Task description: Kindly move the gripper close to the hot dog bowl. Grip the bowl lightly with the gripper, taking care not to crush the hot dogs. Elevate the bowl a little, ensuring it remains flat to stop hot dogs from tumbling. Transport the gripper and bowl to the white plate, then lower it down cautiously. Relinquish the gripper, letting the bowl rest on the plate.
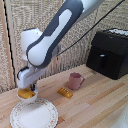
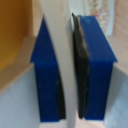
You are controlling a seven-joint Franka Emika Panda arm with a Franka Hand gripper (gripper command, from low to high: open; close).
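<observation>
In the exterior view the gripper (image 1: 29,86) is shut on the rim of the hot dog bowl (image 1: 28,96), a small white bowl with yellow-orange hot dogs (image 1: 25,93) showing at its top. The bowl is over the far-left edge of the white plate (image 1: 35,115), which has a faint floral rim. I cannot tell whether the bowl touches the plate. In the wrist view the gripper (image 2: 67,70) has its blue pads (image 2: 47,75) clamped on the bowl's thin white wall (image 2: 59,55). Hot dog yellow (image 2: 12,30) lies to one side, and the plate's floral rim (image 2: 99,11) lies beyond.
A loose yellow-orange hot dog (image 1: 64,92) lies on the wooden table (image 1: 95,105) to the exterior view's right of the plate. A pink mug (image 1: 75,80) stands behind it. A black appliance (image 1: 110,52) sits at the back right. Woven blinds form the backdrop.
</observation>
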